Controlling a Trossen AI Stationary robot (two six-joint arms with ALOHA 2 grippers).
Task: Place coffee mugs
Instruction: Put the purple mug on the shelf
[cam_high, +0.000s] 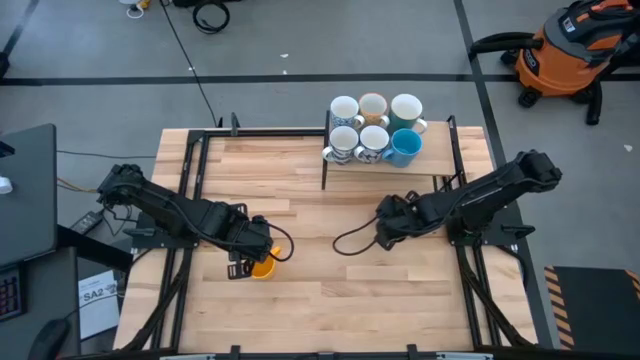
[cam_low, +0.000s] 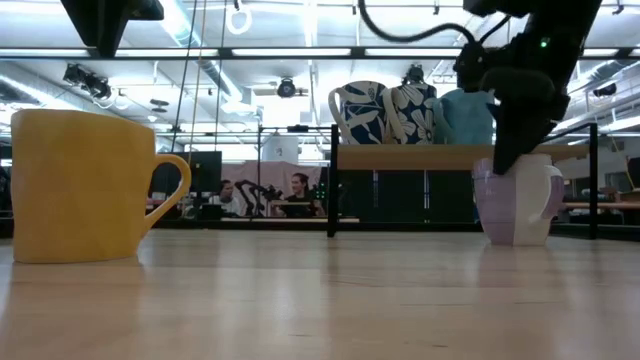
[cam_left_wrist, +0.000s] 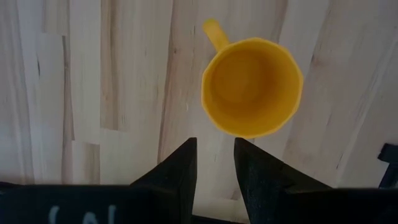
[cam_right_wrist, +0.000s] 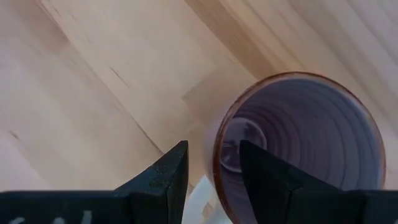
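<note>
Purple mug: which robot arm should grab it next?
Right. The right gripper already straddles the purple mug's rim, while the left gripper hangs above the yellow mug.

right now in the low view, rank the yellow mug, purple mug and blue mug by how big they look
1. yellow mug, largest, though it stands nearest the camera, so that may be only nearness.
2. purple mug, partly behind the right gripper.
3. blue mug, smallest, farthest back.

Pale smooth wooden table (cam_high: 330, 270) (matt); glossy yellow mug (cam_left_wrist: 252, 87)
</note>
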